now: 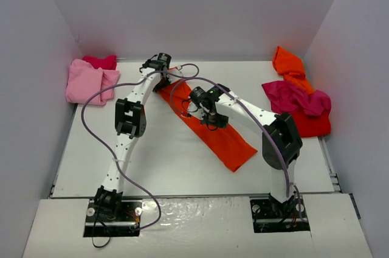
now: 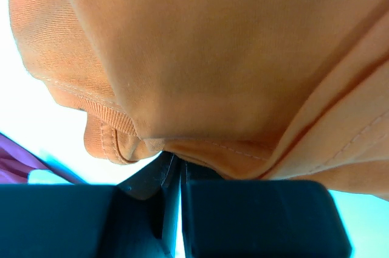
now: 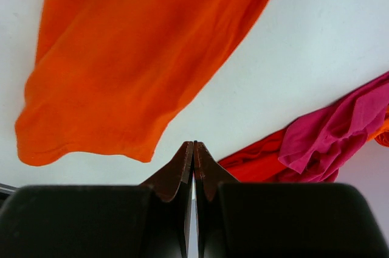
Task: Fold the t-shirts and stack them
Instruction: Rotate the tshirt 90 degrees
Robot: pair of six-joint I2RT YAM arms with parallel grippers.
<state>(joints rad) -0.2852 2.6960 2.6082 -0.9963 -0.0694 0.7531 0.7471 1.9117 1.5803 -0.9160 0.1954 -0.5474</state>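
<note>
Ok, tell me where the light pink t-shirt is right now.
Top view: the light pink t-shirt lies folded at the far left corner of the table, a magenta t-shirt just behind it.

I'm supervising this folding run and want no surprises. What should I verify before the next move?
1. Left tool gripping the orange t-shirt: ok, shut on its edge.
2. Right tool gripping cloth: not ok, shut on nothing.
3. Orange t-shirt spread flat: not ok, drawn into a narrow strip.
4. Pink stack apart from the orange t-shirt: ok.
5. Unfolded pile apart from the orange t-shirt: ok.
6. Which part of the shirt the left tool holds: cannot tell.
</note>
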